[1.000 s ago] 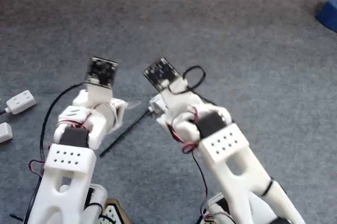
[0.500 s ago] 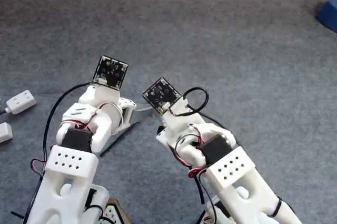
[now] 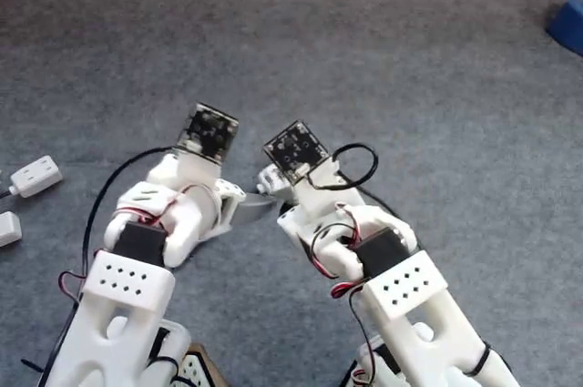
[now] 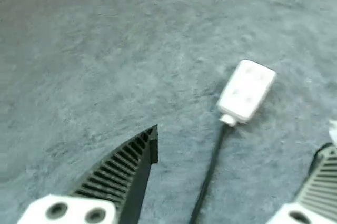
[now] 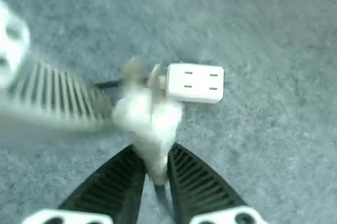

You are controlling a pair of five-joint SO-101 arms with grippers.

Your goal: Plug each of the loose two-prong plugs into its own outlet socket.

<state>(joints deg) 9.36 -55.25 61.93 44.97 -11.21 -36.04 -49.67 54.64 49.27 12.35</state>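
Since a second ago the left arm has swung toward the right arm, and their wrists now stand close together. The right claw (image 5: 156, 155) is clamped shut on a white plug (image 5: 150, 116). The plug's prongs are a blur, so I cannot tell whether they touch the outlet socket (image 5: 195, 83) just ahead of the fingertips. The left claw (image 4: 239, 142) gapes wide and empty, one finger cut off at the edge, with the socket's black cord (image 4: 208, 174) running between its fingers. Grey carpet (image 3: 437, 86) lies beneath everything, and a pale wall runs behind.
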